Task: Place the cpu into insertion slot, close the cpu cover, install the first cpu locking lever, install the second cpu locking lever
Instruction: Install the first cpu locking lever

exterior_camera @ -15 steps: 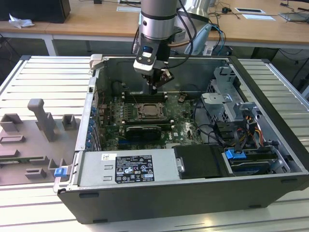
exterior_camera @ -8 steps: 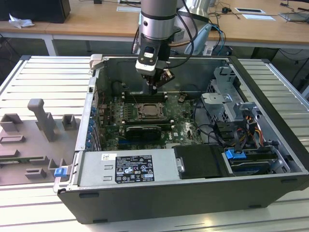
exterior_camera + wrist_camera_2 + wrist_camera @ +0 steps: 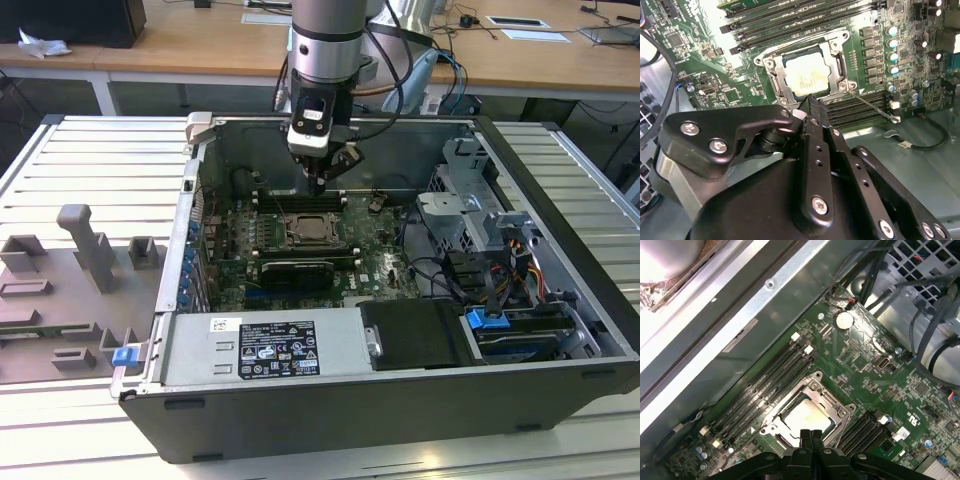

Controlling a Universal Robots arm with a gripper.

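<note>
Silvery-beige square cpu (image 3: pixel 807 75) lies under the thin metal cpu cover (image 3: pixel 774 75). The black end effector (image 3: pixel 810 432), closed and empty, hovers nearby; pushed askew, it could slip off the wire locking lever (image 3: pixel 873 105).

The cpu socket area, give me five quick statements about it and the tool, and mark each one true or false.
1. The cpu sits in the insertion slot. True.
2. The cpu cover stands upright, open. False: it lies flat, framing the cpu.
3. The tool has its fingers spread wide. False: they are pressed together with nothing between them.
4. Memory slots run along both sides of the socket. True.
5. The tool hangs outside the computer case. False: in the exterior view it hangs over the motherboard in the open case.
</note>
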